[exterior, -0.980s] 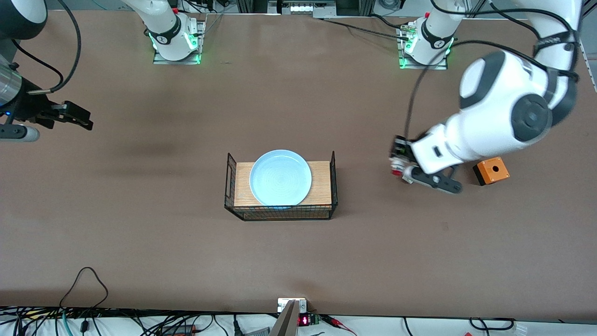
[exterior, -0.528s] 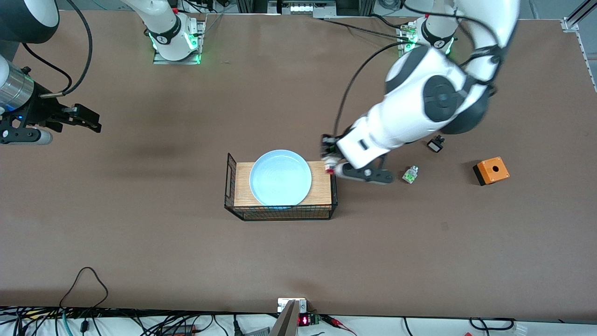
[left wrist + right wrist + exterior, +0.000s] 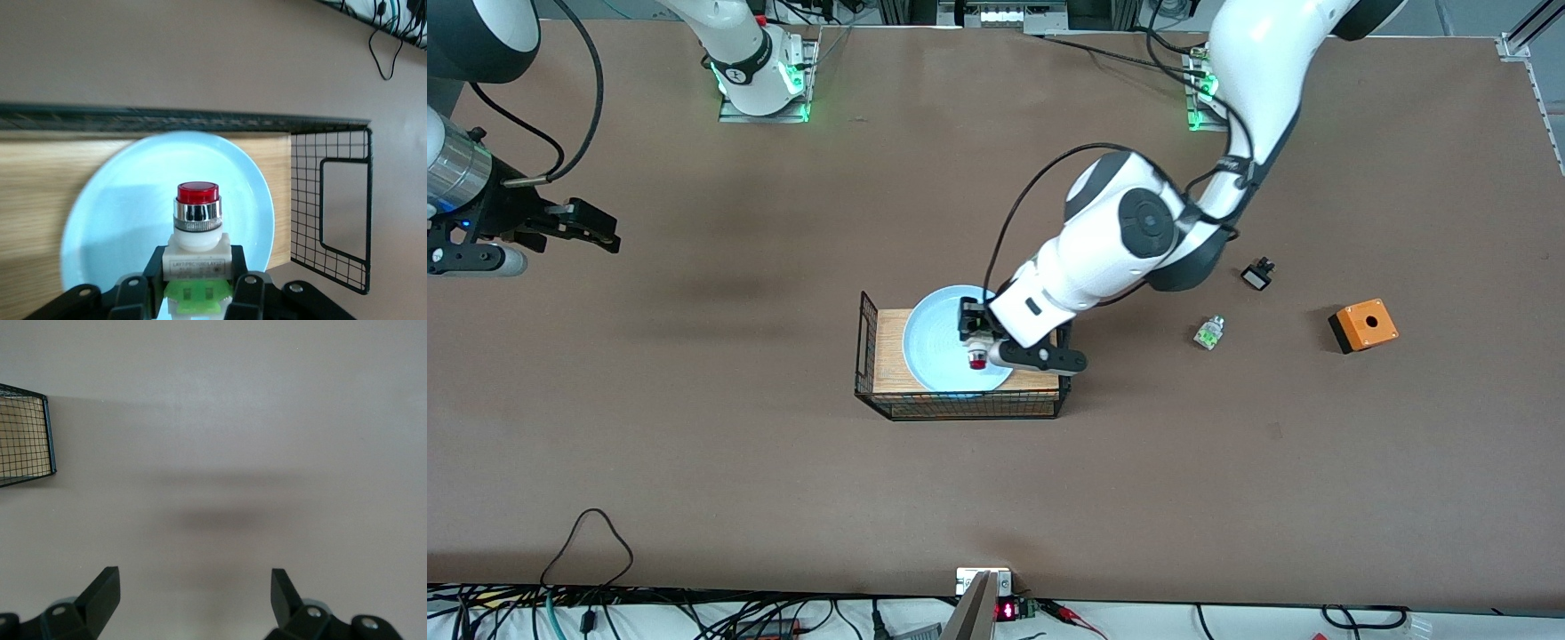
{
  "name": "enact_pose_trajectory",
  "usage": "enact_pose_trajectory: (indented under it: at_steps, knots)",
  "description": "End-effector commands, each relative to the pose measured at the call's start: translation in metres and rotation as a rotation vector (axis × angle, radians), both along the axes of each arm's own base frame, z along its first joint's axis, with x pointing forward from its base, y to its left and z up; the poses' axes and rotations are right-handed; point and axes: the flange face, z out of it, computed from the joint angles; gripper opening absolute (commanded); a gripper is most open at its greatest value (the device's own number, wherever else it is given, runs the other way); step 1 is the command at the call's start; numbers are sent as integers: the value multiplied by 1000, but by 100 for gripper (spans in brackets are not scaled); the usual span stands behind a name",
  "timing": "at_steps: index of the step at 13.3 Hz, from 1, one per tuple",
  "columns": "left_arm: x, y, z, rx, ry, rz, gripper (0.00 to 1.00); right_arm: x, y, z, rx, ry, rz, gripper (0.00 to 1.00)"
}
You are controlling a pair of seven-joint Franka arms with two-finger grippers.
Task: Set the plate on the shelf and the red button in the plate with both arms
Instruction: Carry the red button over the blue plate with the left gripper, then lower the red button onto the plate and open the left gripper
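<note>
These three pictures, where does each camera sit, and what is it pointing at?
Front view: high across the table, facing both arm bases; shows the left gripper holding the red button over the plate.
Left wrist view: on the left arm, looking down past its fingertips at the button and plate.
Right wrist view: on the waiting right arm, showing the open right gripper over the bare table.
All three show the wire rack.

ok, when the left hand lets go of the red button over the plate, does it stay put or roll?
Likely rolls a little: the red button, clamped in the left hand, has a round cap and chrome collar. Its squarish white body should stop it soon. The plate looks smooth, so it may slide; the raised rim probably contains it.
</note>
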Motion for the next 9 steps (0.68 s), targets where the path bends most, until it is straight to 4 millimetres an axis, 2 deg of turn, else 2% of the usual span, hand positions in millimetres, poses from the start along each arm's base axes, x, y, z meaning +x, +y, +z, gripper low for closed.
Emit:
enact_pose_trajectory:
  at_steps: [1, 4, 7, 8, 9]
  knots:
    - [-8, -21, -12, -3, 7, -13, 18, 0, 1, 5, 1, -4, 5, 100]
    - [-5, -17, -20, 17, 4, -13, 22, 0, 1, 10, 1, -15, 3, 100]
    - [-5, -18, -29, 81, -42, -50, 44, 1, 0, 14, 2, -23, 2, 100]
    - [-5, -17, -30, 83, -43, -48, 47, 2, 0, 14, 2, -23, 2, 100]
    - [-5, -18, -30, 86, -44, -52, 61, 2, 0, 15, 2, -24, 8, 100]
